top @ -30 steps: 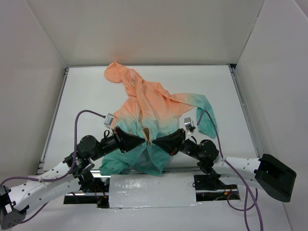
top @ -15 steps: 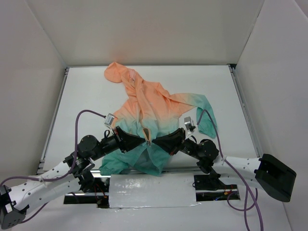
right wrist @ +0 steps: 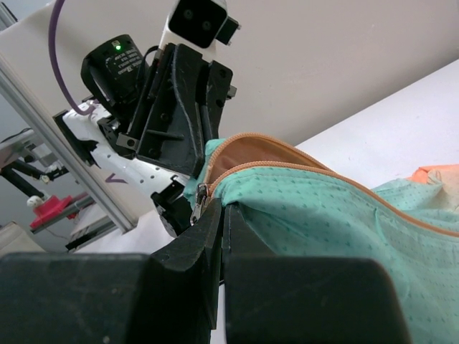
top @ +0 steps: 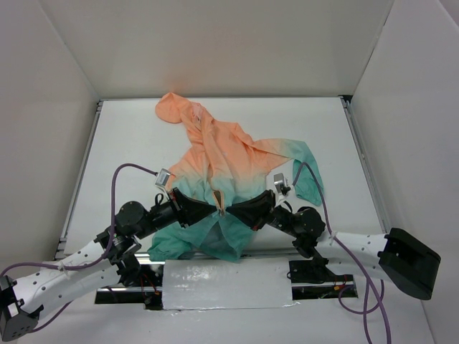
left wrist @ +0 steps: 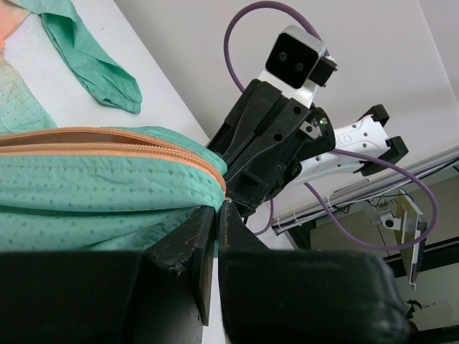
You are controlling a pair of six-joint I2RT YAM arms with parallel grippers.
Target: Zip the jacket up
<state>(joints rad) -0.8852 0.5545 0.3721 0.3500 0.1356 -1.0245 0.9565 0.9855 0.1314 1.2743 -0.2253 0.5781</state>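
Two grippers met at the lower front of the jacket [top: 222, 154] in the overhead view. The left gripper [top: 209, 207] and the right gripper [top: 237, 208] came at the teal fabric from opposite sides of the orange zipper [top: 217, 185], almost tip to tip. The garment lay spread on the white table [top: 129, 143], with its peach hood [top: 176, 109] toward the far wall and its hem at the near edge between the two arms. One teal-cuffed sleeve [top: 307, 175] reached out to the right.

From the left wrist, the left gripper [left wrist: 217, 211] was closed to a sliver, with the teal hem [left wrist: 93, 190] pinched between its black fingers [left wrist: 188, 247]. The zipper [left wrist: 107, 147] ran along the raised fold as two orange lines, slightly parted. The right gripper [left wrist: 237, 193] faced the camera just beyond the fold's end, and a purple cable [left wrist: 247, 29] looped over it. The sleeve cuff [left wrist: 97, 72] lay flat on the table [left wrist: 165, 93] behind.

From the right wrist, the right gripper [right wrist: 221, 209] was likewise drawn tight on the jacket's [right wrist: 323, 211] teal edge. It gripped just beside the metal slider [right wrist: 201, 195], where the two orange lines of the zipper [right wrist: 287, 166] converged. The left gripper [right wrist: 188, 161] stood opposite, close behind the lifted fabric.
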